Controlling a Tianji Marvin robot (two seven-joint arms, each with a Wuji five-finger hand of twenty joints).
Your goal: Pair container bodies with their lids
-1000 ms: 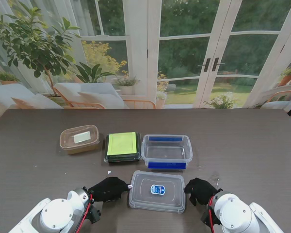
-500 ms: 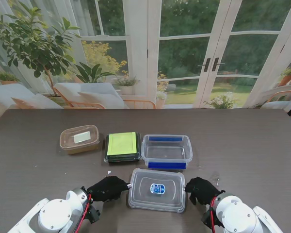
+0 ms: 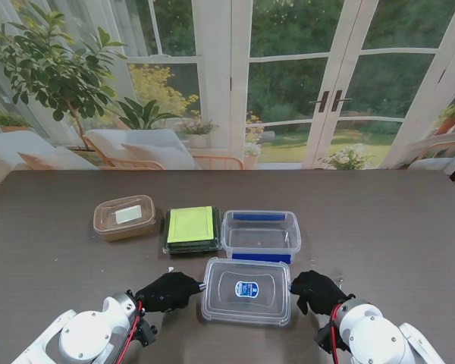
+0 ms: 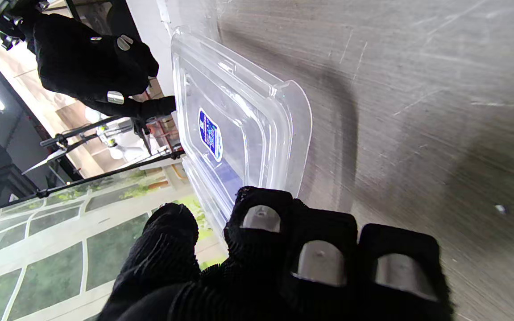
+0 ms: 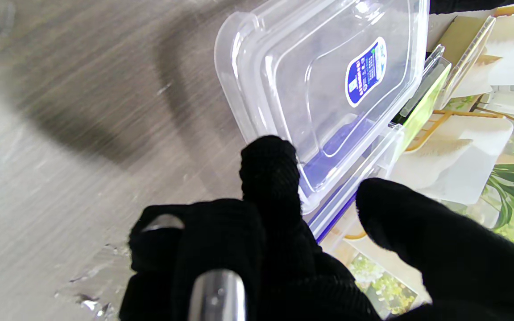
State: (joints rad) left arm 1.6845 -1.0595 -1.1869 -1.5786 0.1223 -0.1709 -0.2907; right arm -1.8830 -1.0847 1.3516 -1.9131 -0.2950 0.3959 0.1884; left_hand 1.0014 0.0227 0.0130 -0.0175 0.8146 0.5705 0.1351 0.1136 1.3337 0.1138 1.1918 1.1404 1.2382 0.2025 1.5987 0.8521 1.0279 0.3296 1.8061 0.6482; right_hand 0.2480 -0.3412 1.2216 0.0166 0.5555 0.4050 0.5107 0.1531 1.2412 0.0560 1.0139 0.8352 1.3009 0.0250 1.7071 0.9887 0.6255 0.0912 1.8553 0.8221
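Note:
A clear lid [image 3: 246, 290] with a blue sticker hangs between my two hands, off the table, its far edge overlapping the near wall of the clear container body [image 3: 261, 235] with blue clips. My left hand [image 3: 169, 290] pinches the lid's left end and my right hand [image 3: 315, 290] its right end. In the left wrist view the lid [image 4: 239, 120] is tilted above its shadow, gloved fingers [image 4: 261, 223] are on its edge, and the right hand [image 4: 92, 67] is at the far end. The right wrist view shows the lid [image 5: 328, 80] over the body's rim [image 5: 364, 178], clamped between finger [image 5: 270, 174] and thumb.
A black container with a green lid [image 3: 191, 227] stands just left of the clear body. Farther left is a brown container with a clear lid [image 3: 124, 217]. The dark wooden table [image 3: 394, 227] stretches out to the right, with glass doors behind it.
Both hands have carried the clear lid slightly up. Its far edge now overlaps the clear body's near wall, where the two only just met before.

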